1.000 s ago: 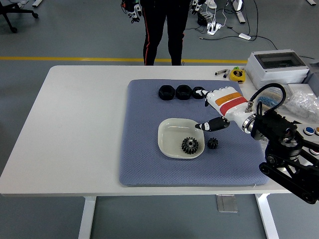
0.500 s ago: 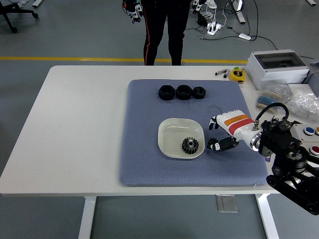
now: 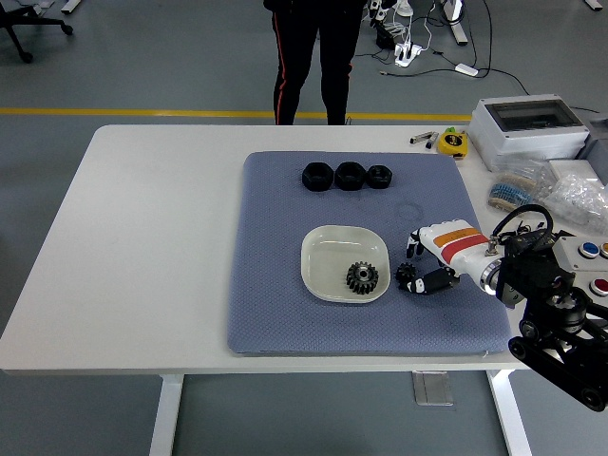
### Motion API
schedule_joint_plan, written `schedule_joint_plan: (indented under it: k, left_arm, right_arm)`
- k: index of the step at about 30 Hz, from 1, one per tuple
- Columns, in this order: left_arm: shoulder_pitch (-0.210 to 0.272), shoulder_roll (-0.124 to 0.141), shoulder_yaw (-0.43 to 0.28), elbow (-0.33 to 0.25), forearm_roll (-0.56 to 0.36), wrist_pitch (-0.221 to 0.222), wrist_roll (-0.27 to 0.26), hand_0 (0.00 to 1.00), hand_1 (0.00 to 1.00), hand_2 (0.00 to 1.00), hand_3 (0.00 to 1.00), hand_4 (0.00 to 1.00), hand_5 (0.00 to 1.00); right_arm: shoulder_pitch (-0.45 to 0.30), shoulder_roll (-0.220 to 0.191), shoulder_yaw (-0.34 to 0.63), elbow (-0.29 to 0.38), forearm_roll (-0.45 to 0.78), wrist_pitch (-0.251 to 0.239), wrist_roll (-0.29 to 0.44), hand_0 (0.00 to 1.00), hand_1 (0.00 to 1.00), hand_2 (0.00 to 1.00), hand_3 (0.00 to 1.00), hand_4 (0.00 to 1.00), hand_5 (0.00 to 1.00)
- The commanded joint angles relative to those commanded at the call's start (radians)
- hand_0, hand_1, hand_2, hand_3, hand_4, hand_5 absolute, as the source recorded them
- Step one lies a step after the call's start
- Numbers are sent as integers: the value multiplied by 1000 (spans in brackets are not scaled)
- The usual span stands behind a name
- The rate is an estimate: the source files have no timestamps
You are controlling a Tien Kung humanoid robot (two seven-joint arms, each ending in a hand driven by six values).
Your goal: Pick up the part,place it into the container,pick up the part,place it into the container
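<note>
While one gear (image 3: 362,277) lies in the dish (image 3: 323,249), right hand (image 3: 425,274) fingers close around the second gear (image 3: 407,278), beside the dish.

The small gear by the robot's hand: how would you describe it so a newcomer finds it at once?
Start at the blue mat on the white table, then find the cream dish near its middle. Just right of the dish, on the mat, lies the small black gear, at the fingertips of the right hand. It is smaller than the gear in the dish.
</note>
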Motion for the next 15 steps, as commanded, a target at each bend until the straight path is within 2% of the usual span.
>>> schedule_joint_plan:
  k: [1, 2, 7, 8, 13, 15]
  left_arm:
    - [0, 0, 1, 0, -1, 0, -1, 668, 633, 698, 616, 627, 645]
    - [0, 0, 1, 0, -2, 0, -1, 667, 633, 699, 616, 625, 647]
    - [-3, 0, 7, 0, -7, 1, -2, 667, 633, 699, 616, 625, 647]
    - [-3, 0, 9, -1, -9, 1, -3, 667, 633, 699, 616, 626, 648]
    - [-5, 1, 13, -1, -16, 1, -5, 667, 633, 699, 616, 626, 648]
    - [-5, 1, 13, -1, -16, 1, -5, 667, 633, 699, 617, 625, 649]
  right_arm:
    - [0, -1, 1, 1, 1, 1, 1, 216, 300, 532, 554, 907, 471]
    - [0, -2, 2, 1, 1, 2, 2, 183, 282, 486, 520, 879, 477]
    - [1, -3, 3, 1, 6, 8, 13, 183, 282, 486, 520, 879, 477]
    - [1, -3, 1, 1, 7, 9, 17, 148, 266, 456, 510, 851, 476]
    - [-1, -1, -5, -3, 8, 8, 23, 148, 266, 456, 510, 851, 476]
    - [-2, 1, -7, -5, 9, 7, 25, 116, 242, 440, 508, 837, 494]
